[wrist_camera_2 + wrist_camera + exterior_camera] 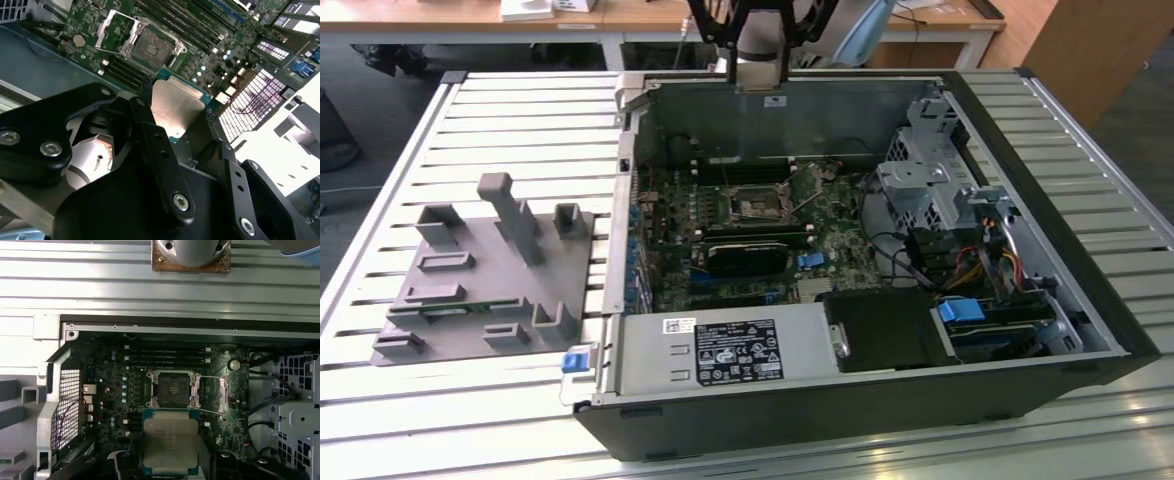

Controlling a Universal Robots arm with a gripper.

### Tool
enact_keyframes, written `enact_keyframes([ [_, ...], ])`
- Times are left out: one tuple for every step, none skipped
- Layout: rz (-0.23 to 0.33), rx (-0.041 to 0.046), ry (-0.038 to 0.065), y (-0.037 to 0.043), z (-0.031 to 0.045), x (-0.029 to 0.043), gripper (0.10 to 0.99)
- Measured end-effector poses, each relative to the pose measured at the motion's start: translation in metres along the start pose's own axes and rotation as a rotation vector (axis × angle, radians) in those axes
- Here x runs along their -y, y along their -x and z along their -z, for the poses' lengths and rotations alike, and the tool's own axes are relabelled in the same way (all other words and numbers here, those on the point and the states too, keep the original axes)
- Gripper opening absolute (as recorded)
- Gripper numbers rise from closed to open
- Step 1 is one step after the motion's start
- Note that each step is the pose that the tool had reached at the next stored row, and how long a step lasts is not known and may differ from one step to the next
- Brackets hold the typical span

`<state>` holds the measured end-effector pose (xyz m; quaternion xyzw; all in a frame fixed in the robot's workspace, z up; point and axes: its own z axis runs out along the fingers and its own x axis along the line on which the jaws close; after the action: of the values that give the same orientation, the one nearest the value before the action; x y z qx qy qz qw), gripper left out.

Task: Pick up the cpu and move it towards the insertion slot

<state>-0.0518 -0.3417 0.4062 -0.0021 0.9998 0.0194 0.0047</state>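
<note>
Holding the cpu (176, 106) pinched between its fingers (150, 127), the gripper (175, 110) has the pickup done. Chip sits mid-frame in the second wrist view, hanging close to the open insertion slot (151, 46) above it, not over it yet.

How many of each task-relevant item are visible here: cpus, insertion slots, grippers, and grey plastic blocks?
cpu, held between the gripper's fingers: 1
insertion slot, empty: 1
gripper: 1
grey plastic block, on the table outside the case: 1
Total: 4
</note>
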Motion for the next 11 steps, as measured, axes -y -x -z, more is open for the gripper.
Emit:
enact_keyframes([
  [0.000, 0.0000, 0.000, 0.0013, -0.0001, 0.0000, 0.529],
  [0.000, 0.0000, 0.000, 0.0029, -0.0002, -0.0002, 0.529],
  [0.000, 0.0000, 0.000, 0.0043, -0.0003, -0.0006, 0.529],
  [0.000, 0.0000, 0.000, 0.0059, -0.0003, -0.0014, 0.529],
  [0.000, -0.0001, 0.000, 0.0075, -0.0004, -0.0025, 0.529],
  [0.000, -0.0001, 0.000, 0.0087, -0.0005, -0.0035, 0.529],
  [0.000, 0.0000, 0.000, 0.0100, -0.0006, -0.0045, 0.529],
  [0.000, 0.0000, 0.000, 0.0112, -0.0007, -0.0054, 0.529],
  [0.000, 0.0000, 0.000, 0.0125, -0.0008, -0.0062, 0.529],
  [0.000, 0.0000, 0.000, 0.0140, -0.0009, -0.0071, 0.529],
  [0.000, 0.0000, 0.000, 0.0151, -0.0009, -0.0077, 0.529],
])
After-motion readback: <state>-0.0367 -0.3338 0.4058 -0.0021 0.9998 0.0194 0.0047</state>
